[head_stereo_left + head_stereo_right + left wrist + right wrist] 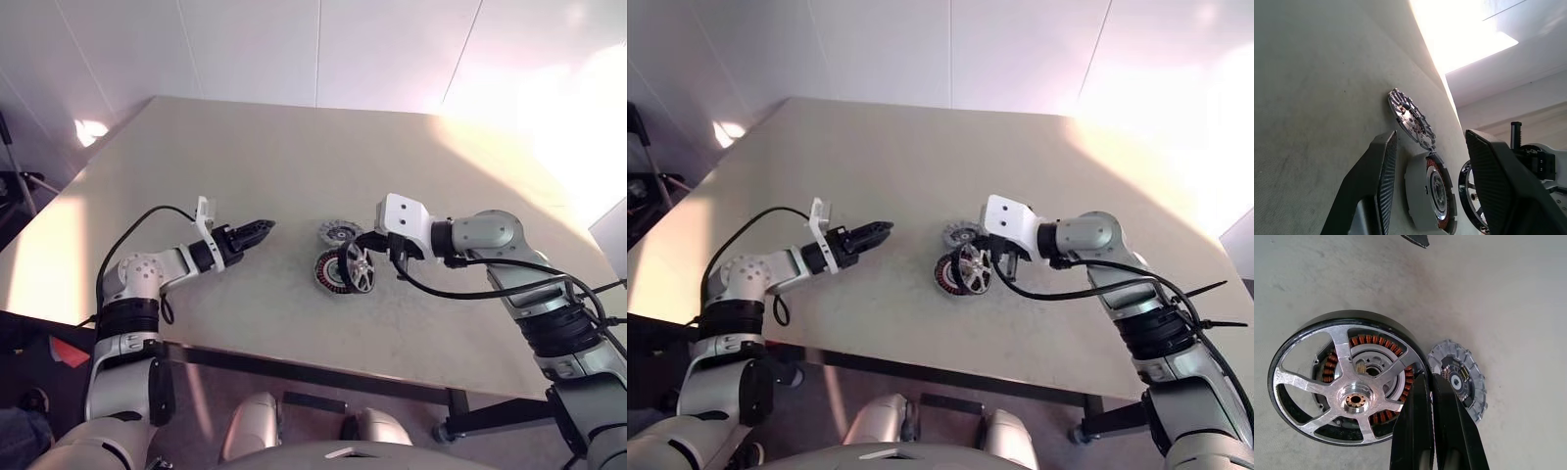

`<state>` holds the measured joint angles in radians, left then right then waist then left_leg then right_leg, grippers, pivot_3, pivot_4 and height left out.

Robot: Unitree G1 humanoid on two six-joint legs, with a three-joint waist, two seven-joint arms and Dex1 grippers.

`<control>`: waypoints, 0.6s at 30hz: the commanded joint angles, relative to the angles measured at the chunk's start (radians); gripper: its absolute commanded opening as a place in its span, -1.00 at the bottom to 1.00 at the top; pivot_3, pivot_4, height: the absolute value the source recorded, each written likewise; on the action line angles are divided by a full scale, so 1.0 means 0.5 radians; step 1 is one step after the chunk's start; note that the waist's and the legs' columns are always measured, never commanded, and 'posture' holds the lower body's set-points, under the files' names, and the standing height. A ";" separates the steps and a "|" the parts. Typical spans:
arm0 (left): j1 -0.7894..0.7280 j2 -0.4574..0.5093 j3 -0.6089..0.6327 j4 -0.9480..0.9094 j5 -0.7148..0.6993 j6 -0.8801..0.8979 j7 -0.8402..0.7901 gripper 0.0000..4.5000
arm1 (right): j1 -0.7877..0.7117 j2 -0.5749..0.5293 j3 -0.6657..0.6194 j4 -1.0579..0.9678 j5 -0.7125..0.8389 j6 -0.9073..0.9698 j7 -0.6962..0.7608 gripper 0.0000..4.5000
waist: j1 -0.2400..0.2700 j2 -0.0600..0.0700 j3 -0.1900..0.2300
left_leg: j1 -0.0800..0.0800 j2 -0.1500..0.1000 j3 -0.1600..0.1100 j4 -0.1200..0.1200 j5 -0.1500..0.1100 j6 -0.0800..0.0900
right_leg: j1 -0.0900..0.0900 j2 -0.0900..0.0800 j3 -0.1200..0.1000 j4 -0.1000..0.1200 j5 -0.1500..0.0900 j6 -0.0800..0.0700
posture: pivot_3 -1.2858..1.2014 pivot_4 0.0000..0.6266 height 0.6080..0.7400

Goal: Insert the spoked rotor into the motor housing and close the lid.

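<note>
Strong glare far right on table; rest evenly lit, sharp.

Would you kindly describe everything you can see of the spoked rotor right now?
The spoked rotor is a round wheel with a black outer rim, shiny silver spokes and a silver hub. The right gripper is shut on its rim and holds it tilted, lifted over the motor housing, whose copper windings show through the spokes. It is not yet seated. The lid lies just beyond on the table.
</note>
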<state>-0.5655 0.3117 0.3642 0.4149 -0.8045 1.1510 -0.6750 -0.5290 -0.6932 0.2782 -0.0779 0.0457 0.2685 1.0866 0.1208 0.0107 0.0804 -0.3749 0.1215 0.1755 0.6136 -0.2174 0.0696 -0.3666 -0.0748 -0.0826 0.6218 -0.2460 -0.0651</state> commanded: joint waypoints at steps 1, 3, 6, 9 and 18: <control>0.005 -0.006 0.039 -0.070 -0.046 -0.026 0.006 0.06 | -0.083 0.030 0.037 0.041 -0.030 -0.072 0.030 -0.99 | -0.001 0.000 0.000 | 0.000 0.000 0.000 0.000 0.000 0.000 | 0.000 0.000 0.000 0.000 0.000 0.000 | 0.03 -1.00 1.00; 0.021 -0.007 0.052 -0.087 -0.055 -0.027 0.016 0.06 | -0.105 0.040 0.071 0.103 -0.067 -0.116 0.044 -0.99 | -0.001 0.000 0.000 | -0.001 0.000 0.000 0.000 0.000 0.000 | 0.000 0.000 0.000 0.000 0.000 0.000 | 0.03 -1.00 1.00; 0.061 -0.011 0.071 -0.121 -0.072 -0.025 0.032 0.06 | -0.144 0.051 0.105 0.205 -0.122 -0.183 0.048 -0.99 | -0.001 0.000 0.000 | -0.001 0.000 0.000 0.001 0.000 0.000 | 0.000 0.000 0.000 0.000 0.000 0.000 | 0.03 -1.00 1.00; 0.099 -0.025 0.087 -0.165 -0.090 -0.016 0.058 0.06 | -0.176 0.055 0.104 0.277 -0.147 -0.231 0.055 -0.99 | 0.000 0.000 0.000 | -0.001 0.000 0.000 0.001 0.000 0.000 | 0.000 0.000 0.000 0.000 0.000 0.000 | 0.03 -1.00 1.00; 0.155 -0.038 0.103 -0.199 -0.123 -0.030 0.108 0.06 | -0.249 0.059 0.092 0.398 -0.187 -0.323 0.078 -0.99 | -0.001 0.000 0.000 | 0.000 0.000 0.000 0.001 0.000 0.001 | 0.000 0.000 0.000 0.000 0.000 0.000 | 0.03 -1.00 1.00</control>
<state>-0.4868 0.2915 0.3983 0.3460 -0.8416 1.1439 -0.6224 -0.6248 -0.6607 0.3368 0.1232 -0.0412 0.1242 1.1181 0.1204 0.0106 0.0803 -0.3752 0.1214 0.1755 0.6143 -0.2174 0.0699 -0.3663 -0.0748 -0.0826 0.6220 -0.2460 -0.0651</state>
